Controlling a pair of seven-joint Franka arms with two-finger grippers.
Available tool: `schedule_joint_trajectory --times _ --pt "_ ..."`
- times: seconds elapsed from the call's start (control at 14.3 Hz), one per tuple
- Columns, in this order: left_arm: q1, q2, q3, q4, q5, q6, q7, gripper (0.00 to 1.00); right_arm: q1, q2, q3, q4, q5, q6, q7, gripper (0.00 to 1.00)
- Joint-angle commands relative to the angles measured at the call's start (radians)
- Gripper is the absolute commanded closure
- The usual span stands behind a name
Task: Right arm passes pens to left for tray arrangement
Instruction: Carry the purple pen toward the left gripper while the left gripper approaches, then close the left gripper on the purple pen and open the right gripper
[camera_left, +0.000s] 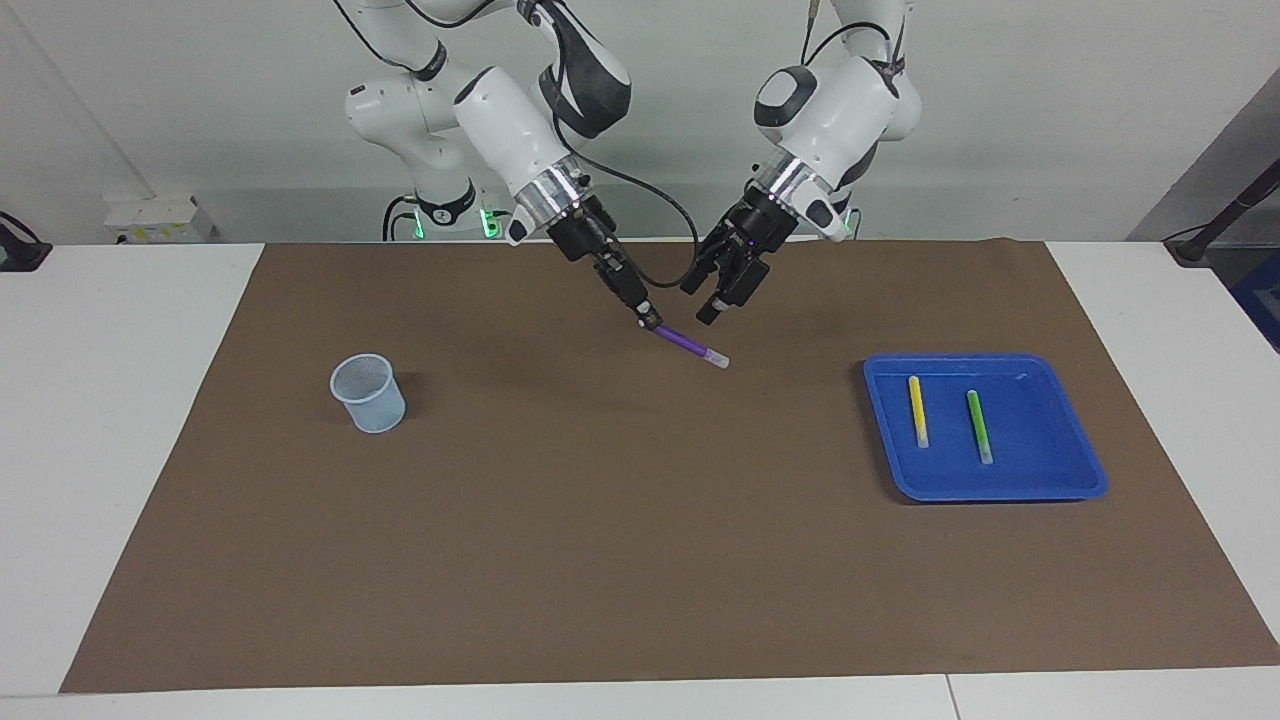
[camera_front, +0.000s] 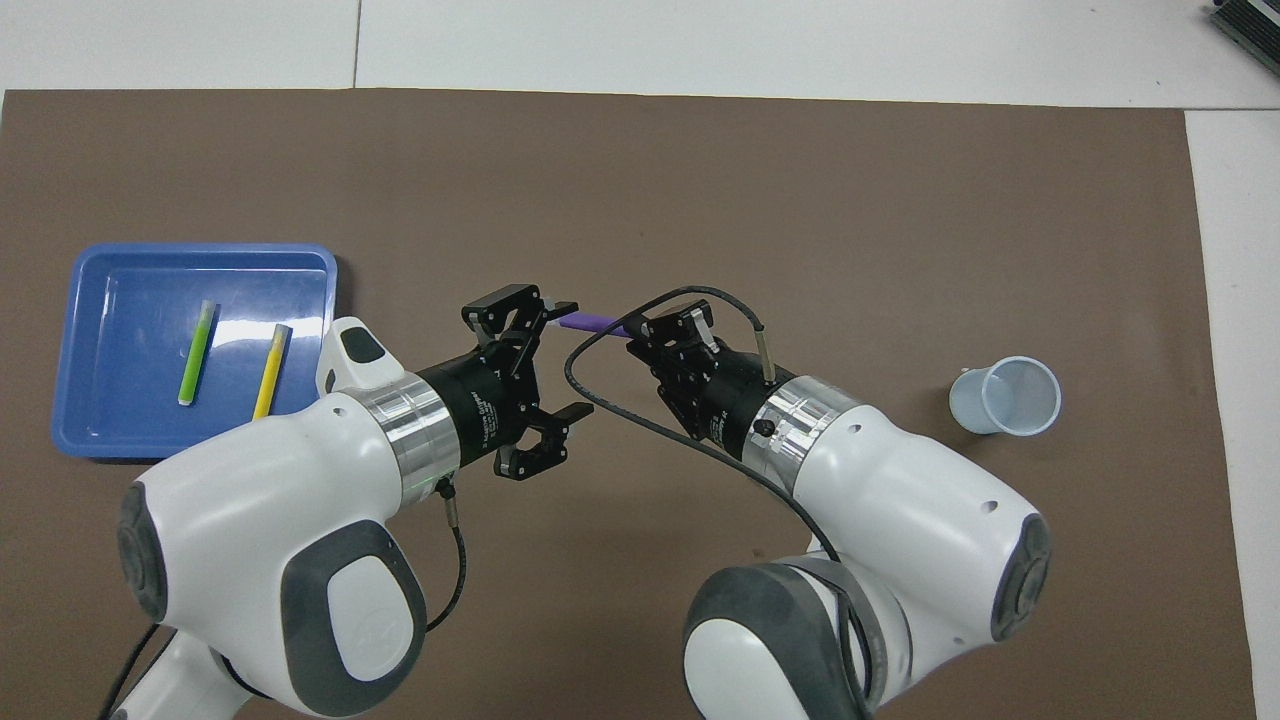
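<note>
Midair, the right gripper (camera_left: 645, 318) pinches the purple pen (camera_left: 690, 346), its whitish tip slanting down toward the tray (camera_left: 1000, 488); beside that tip the left gripper (camera_left: 705, 302) gapes empty.

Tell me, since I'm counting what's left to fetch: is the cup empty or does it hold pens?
Empty. The overhead view looks into the cup and shows only its pale bottom; it stands upright.
</note>
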Motion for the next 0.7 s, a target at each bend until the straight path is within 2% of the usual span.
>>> schedule_joint_trajectory --times 0.0,0.21,0.28,0.35,0.42,0.49,0.63 --pt "-0.047 0.043 0.013 -0.002 -0.015 0.082 -0.014 0.00 0.000 -0.012 0.002 -0.015 0.020 0.019 0.002 1.00" --pt "-0.053 0.083 0.013 0.029 -0.015 0.114 -0.020 0.01 -0.002 -0.010 0.002 -0.015 0.020 0.019 -0.011 1.00" --pt "-0.053 0.089 0.013 0.032 -0.015 0.117 -0.022 0.04 -0.003 -0.010 0.002 -0.015 0.020 0.018 -0.018 1.00" --pt "-0.059 0.089 0.015 0.032 -0.015 0.120 -0.020 0.10 -0.005 -0.010 0.002 -0.014 0.020 0.018 -0.029 1.00" --pt "-0.062 0.089 0.015 0.032 -0.015 0.122 -0.019 0.22 -0.005 -0.010 0.002 -0.014 0.020 0.016 -0.034 1.00" --pt "-0.062 0.090 0.013 0.032 -0.015 0.130 -0.018 0.27 -0.005 -0.010 0.002 -0.014 0.020 0.015 -0.035 1.00" --pt "-0.070 0.092 0.013 0.032 -0.015 0.145 -0.020 0.27 -0.007 -0.010 0.002 -0.014 0.020 0.015 -0.049 1.00"
